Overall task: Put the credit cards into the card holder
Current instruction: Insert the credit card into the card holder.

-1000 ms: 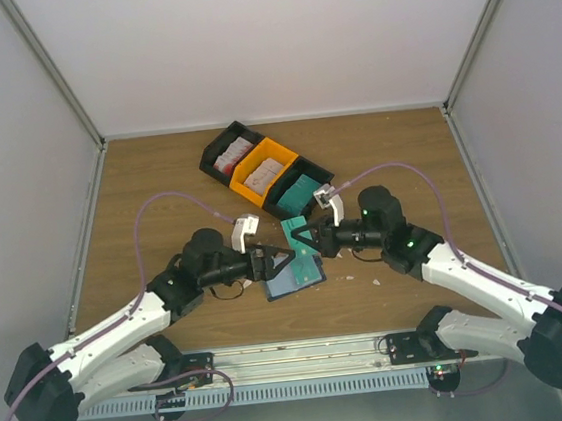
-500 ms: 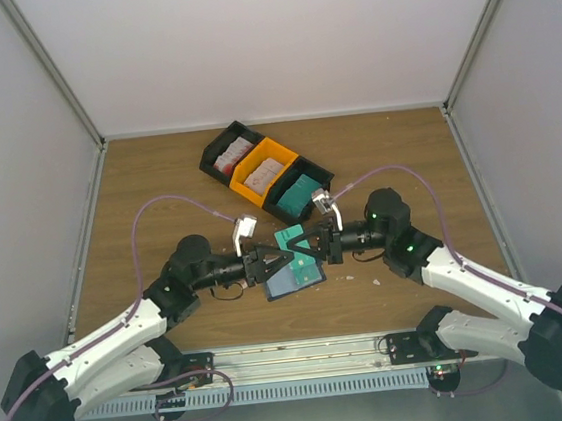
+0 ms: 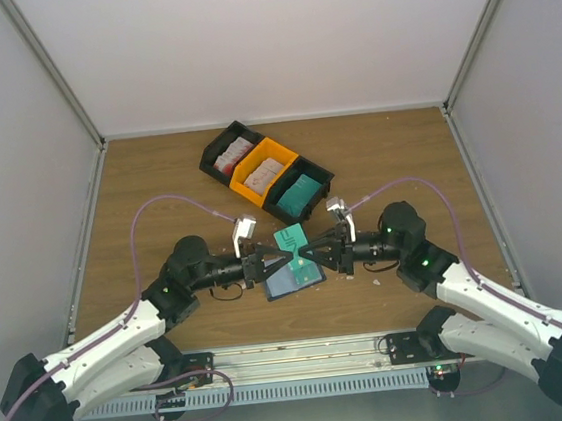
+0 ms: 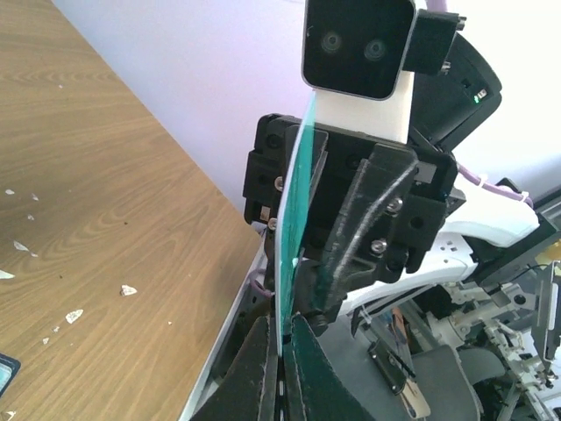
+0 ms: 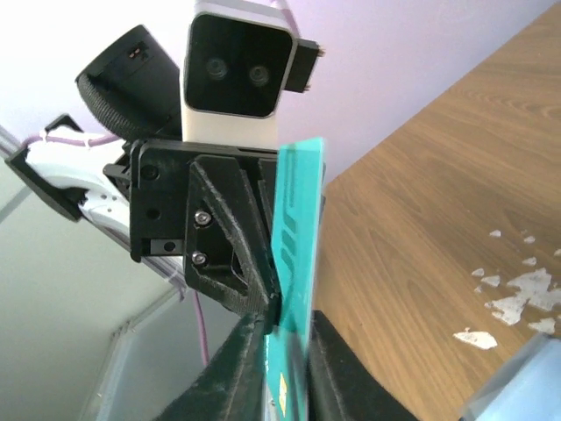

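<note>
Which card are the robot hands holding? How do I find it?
Look at the middle of the wooden table, where the left gripper and right gripper meet. Pinched between them is one teal credit card, raised above the navy card holder, unlike the teal ones lying in the black bin.

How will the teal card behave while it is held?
Probably stiff: the teal card sticks out nearly flat from the gripper tips. Likely thin and light: edge-on it is a sliver in the left wrist view. Its smooth face may slip.
</note>
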`<state>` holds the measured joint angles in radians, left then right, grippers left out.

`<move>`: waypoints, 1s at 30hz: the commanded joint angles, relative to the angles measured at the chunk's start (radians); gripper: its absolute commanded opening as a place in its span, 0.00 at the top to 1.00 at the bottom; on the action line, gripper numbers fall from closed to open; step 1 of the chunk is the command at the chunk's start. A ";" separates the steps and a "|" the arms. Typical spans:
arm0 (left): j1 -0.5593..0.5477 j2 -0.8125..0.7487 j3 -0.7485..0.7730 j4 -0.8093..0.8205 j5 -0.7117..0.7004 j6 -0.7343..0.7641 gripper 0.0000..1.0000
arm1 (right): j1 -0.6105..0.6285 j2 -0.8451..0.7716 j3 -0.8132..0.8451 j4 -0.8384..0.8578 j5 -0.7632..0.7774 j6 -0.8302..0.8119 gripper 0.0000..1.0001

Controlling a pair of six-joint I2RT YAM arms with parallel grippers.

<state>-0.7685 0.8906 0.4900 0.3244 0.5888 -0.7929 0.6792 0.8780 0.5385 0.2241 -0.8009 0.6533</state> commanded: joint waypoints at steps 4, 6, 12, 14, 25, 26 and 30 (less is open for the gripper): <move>0.011 -0.004 0.014 -0.010 -0.071 0.014 0.97 | 0.003 -0.022 -0.006 -0.004 0.034 -0.025 0.99; 0.011 -0.010 0.020 -0.082 -0.165 0.014 0.76 | 0.003 -0.012 0.002 -0.036 0.070 -0.035 0.99; 0.013 0.032 0.036 -0.492 -0.564 -0.051 0.41 | -0.001 0.081 0.008 -0.210 0.223 -0.049 0.99; 0.015 0.068 0.018 -0.509 -0.567 -0.059 0.41 | 0.000 0.144 -0.001 -0.249 0.248 -0.051 0.99; 0.072 0.332 -0.011 -0.422 -0.455 -0.026 0.66 | -0.014 0.535 0.033 -0.160 0.205 -0.046 1.00; 0.073 0.350 -0.008 -0.413 -0.443 -0.022 0.67 | -0.024 0.556 0.033 -0.151 0.203 -0.039 1.00; 0.076 0.394 0.004 -0.404 -0.426 -0.010 0.68 | -0.069 0.604 0.020 -0.110 0.173 -0.020 1.00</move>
<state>-0.6994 1.2568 0.4854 -0.1429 0.1322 -0.8268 0.6491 1.4513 0.5419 0.0456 -0.6075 0.6189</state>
